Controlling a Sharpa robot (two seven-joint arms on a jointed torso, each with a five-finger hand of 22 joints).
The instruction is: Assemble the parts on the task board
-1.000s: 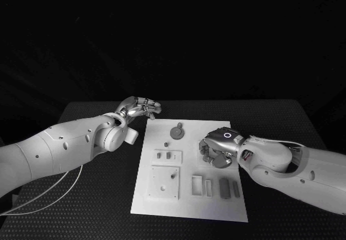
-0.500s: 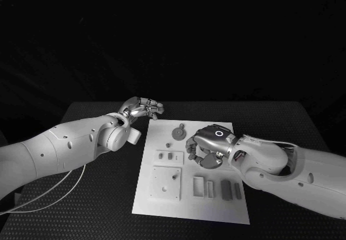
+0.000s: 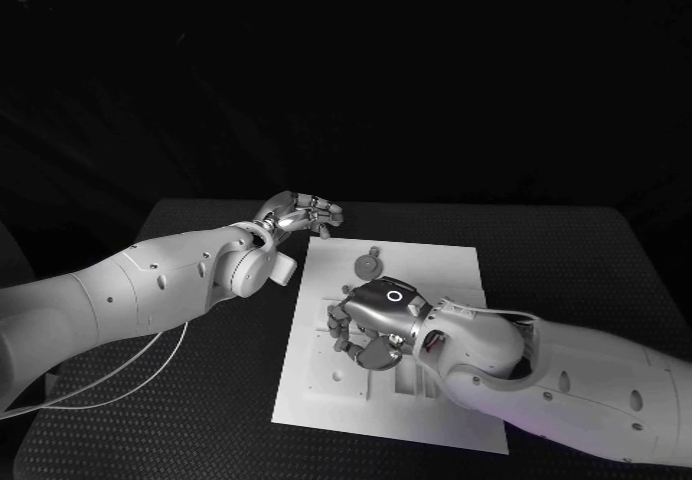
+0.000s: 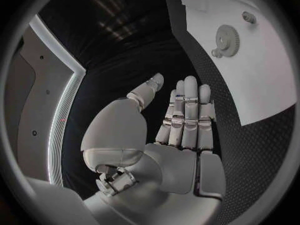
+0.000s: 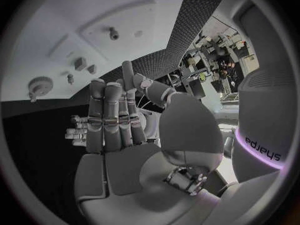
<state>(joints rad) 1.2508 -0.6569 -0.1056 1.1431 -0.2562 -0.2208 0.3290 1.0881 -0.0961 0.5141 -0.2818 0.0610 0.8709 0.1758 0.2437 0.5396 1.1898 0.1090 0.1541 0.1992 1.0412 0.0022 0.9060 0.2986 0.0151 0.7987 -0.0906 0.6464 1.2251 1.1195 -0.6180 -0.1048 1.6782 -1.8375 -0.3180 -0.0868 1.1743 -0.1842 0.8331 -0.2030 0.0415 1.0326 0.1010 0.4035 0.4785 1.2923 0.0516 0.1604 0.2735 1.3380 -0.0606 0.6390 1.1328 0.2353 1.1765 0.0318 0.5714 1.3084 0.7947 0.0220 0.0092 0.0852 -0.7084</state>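
Black surface, white task board (image 3: 447, 400) mid-table. My right hand (image 3: 368, 322) hovers over its parts, fingers closed, holding a part. Gear (image 3: 366, 265) lies loose beyond. Left hand (image 3: 300, 214), released, waits off the far corner. Assembly seems barely begun.

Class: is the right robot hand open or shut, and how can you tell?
Shut. The right robot hand has its fingers curled and holds a part, above the task board.
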